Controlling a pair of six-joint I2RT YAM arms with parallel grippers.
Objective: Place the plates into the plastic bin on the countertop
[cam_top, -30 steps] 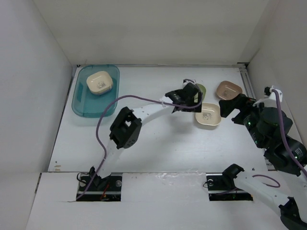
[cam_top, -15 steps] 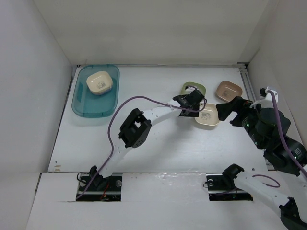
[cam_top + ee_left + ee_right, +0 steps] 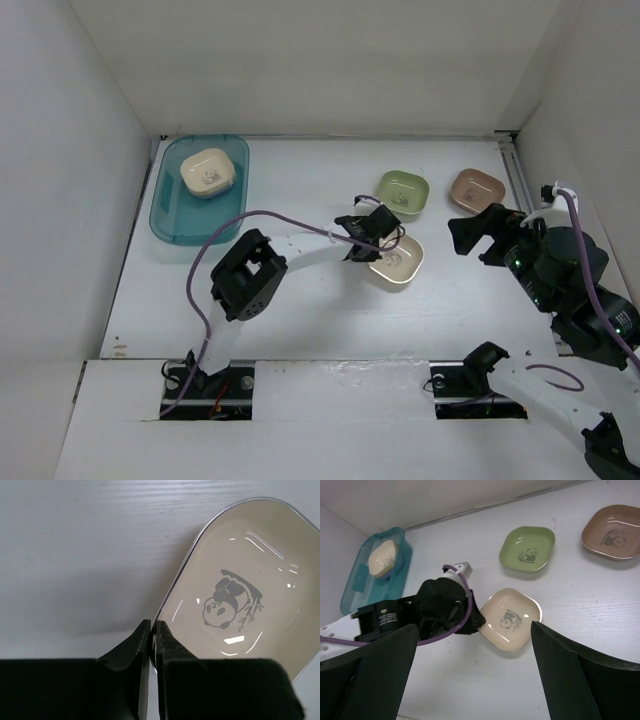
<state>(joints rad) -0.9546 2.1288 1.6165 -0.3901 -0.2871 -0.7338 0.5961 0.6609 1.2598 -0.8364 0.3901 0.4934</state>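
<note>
Left gripper [image 3: 151,639] pinches the rim of beige plate [image 3: 240,595], with the dish body right of the jaws. It looks light, rigid and glossy, so the edge pinch may slip. Right gripper [image 3: 478,236] is wide open, empty.

Soft overhead light brightens the matte white surface [image 3: 75,555]. Glare spots glint inside the glossy beige rounded-square plate [image 3: 240,595]; the close black left hand [image 3: 153,625] looks blurred.

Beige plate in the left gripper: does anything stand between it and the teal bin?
Nothing visible does. The left gripper pinches the beige plate by its rim, and the countertop stretch toward the plastic bin holds no objects.
</note>
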